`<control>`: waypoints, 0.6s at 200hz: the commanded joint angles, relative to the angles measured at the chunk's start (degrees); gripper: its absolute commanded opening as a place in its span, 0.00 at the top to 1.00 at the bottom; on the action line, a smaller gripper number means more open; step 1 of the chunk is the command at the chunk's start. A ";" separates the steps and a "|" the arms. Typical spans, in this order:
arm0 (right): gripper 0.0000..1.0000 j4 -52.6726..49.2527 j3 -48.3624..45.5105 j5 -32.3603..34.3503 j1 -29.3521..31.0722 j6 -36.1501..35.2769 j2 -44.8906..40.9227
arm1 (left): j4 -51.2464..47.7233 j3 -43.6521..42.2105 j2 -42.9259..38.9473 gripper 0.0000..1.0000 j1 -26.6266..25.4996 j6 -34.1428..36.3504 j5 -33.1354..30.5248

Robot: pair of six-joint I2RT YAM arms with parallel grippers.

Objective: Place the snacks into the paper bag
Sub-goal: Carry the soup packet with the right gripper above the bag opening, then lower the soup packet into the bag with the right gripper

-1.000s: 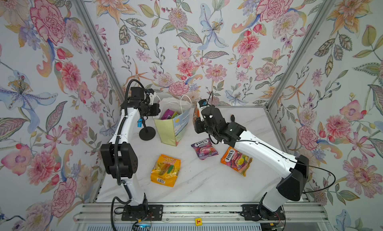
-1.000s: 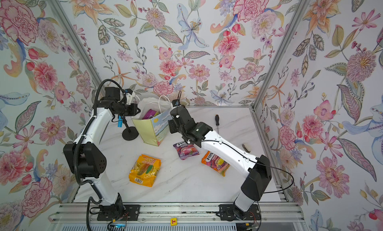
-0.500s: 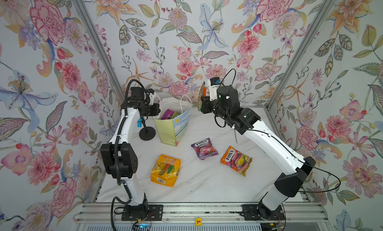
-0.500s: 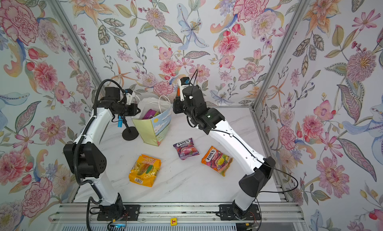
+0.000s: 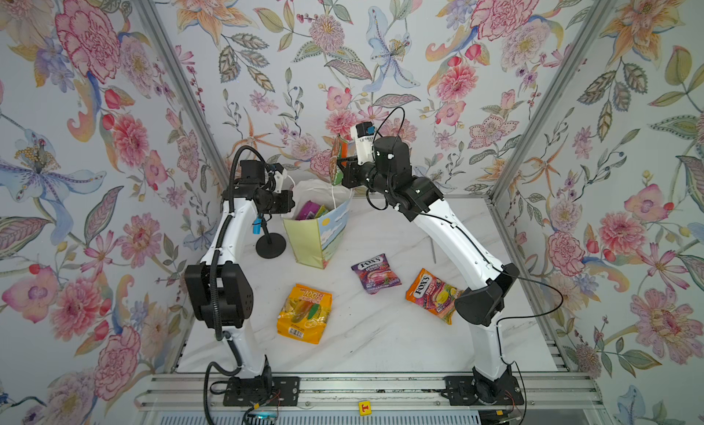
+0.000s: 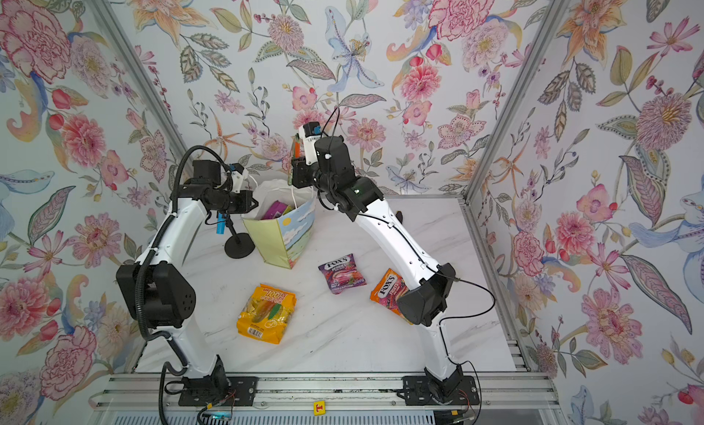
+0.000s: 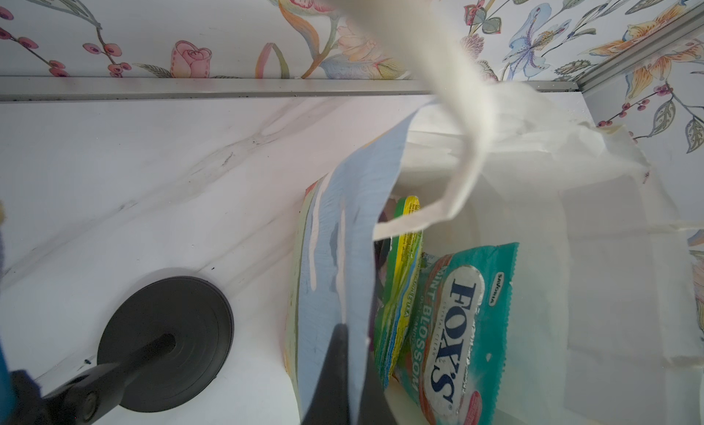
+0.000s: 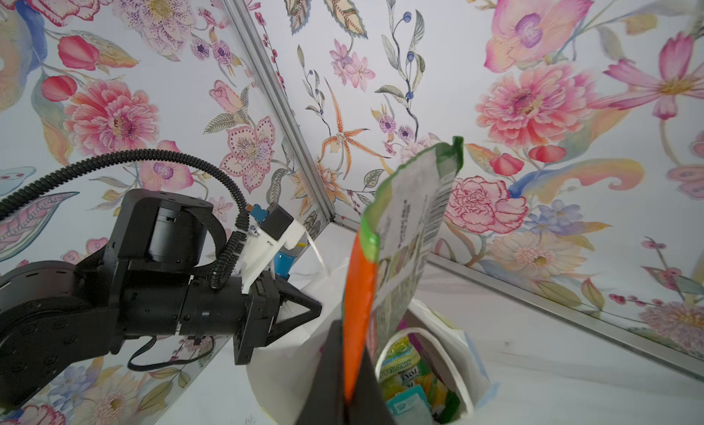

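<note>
The paper bag (image 5: 316, 238) (image 6: 282, 234) stands upright at the back of the table. My left gripper (image 5: 291, 205) (image 6: 253, 204) (image 7: 354, 366) is shut on the bag's blue wall (image 7: 343, 228) at the rim. Inside the bag are a teal FOX'S packet (image 7: 464, 328), a green packet (image 7: 400, 282) and a magenta one (image 5: 306, 209). My right gripper (image 5: 341, 168) (image 6: 295, 171) (image 8: 348, 366) is shut on a green-orange packet (image 5: 337, 160) (image 6: 294, 156) (image 8: 407, 228), held upright above the bag's mouth. On the table lie a yellow-orange "100" packet (image 5: 304, 312) (image 6: 266, 312), a purple FOX'S packet (image 5: 375, 272) (image 6: 341, 272) and an orange FOX'S packet (image 5: 432, 293) (image 6: 386, 288).
A blue toy microphone on a round black stand (image 5: 270, 244) (image 6: 239, 248) (image 7: 164, 343) is just left of the bag, under my left arm. A black-handled screwdriver (image 6: 398, 216) peeks out behind my right arm. Flowered walls close in the back and both sides.
My right gripper has risen from beside the bag and swung left with the green-orange packet, to above the bag's mouth. The left arm has not moved.
</note>
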 commanded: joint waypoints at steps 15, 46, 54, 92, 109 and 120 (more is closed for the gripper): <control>1.00 -0.77 2.47 -4.62 1.01 2.63 0.93 | 0.29 -0.53 -2.54 0.97 0.83 -0.20 1.09; 1.00 -1.66 -2.22 -5.06 2.14 3.35 -1.75 | 0.29 -0.53 -2.54 0.97 0.83 -0.11 0.96; 1.00 -1.67 -4.04 -4.99 2.34 3.56 -2.66 | 0.27 -0.53 -2.56 0.97 0.78 -0.11 0.96; 1.00 -1.70 -11.13 -5.00 2.12 5.51 -5.91 | 0.29 -0.53 -2.55 0.97 0.83 -0.11 0.96; 1.00 -1.71 -12.67 -5.25 2.04 6.07 -6.47 | 0.29 -0.53 -2.63 0.97 0.81 -0.20 0.96; 1.00 -1.70 -13.27 -5.21 1.88 6.43 -6.54 | 0.26 -0.53 -2.72 0.97 0.90 -0.20 0.96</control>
